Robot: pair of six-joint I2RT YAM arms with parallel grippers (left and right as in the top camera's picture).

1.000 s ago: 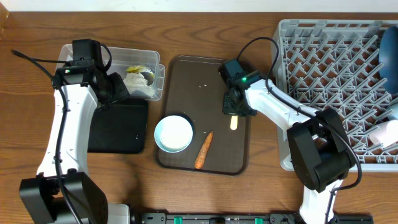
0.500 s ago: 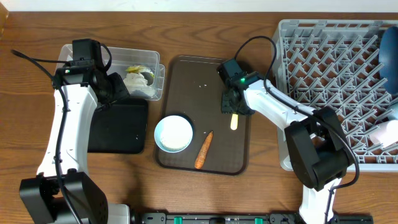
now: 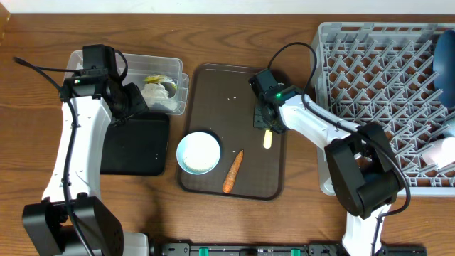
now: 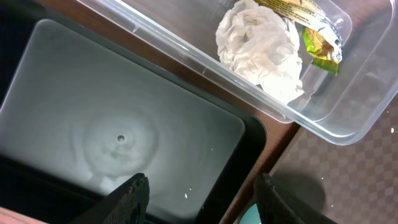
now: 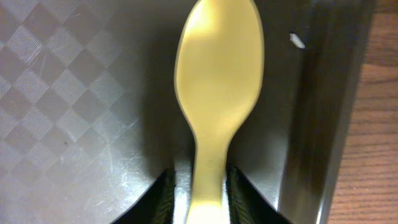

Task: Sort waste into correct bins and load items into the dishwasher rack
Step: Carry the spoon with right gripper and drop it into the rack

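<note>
A pale yellow spoon [image 3: 267, 139] [image 5: 217, 74] lies near the right edge of the brown serving tray [image 3: 213, 99]. My right gripper [image 3: 266, 128] [image 5: 199, 177] straddles its handle. The jaws are narrowly open, with a thin gap on the left side. Also on the tray are a white bowl [image 3: 199, 153] and a carrot piece [image 3: 233, 171]. Crumpled wrappers [image 3: 158, 89] [image 4: 261, 50] lie in the clear tub [image 3: 163, 60]. My left gripper [image 3: 135, 107] [image 4: 200, 186] hangs open and empty over the black tray [image 3: 135, 153] [image 4: 124, 112]. The rack [image 3: 370, 64] stands at the right.
A dark-blue bowl [image 3: 446, 60] stands in the rack's far right side. Loose rice grains [image 3: 229, 98] [image 5: 296, 41] dot the serving tray. The tray's raised rim [image 5: 323, 124] runs just right of the spoon, with bare wood beyond.
My right gripper's jaws opened and have come in again around the spoon handle; the wrist shifted slightly. The left arm has not moved.
</note>
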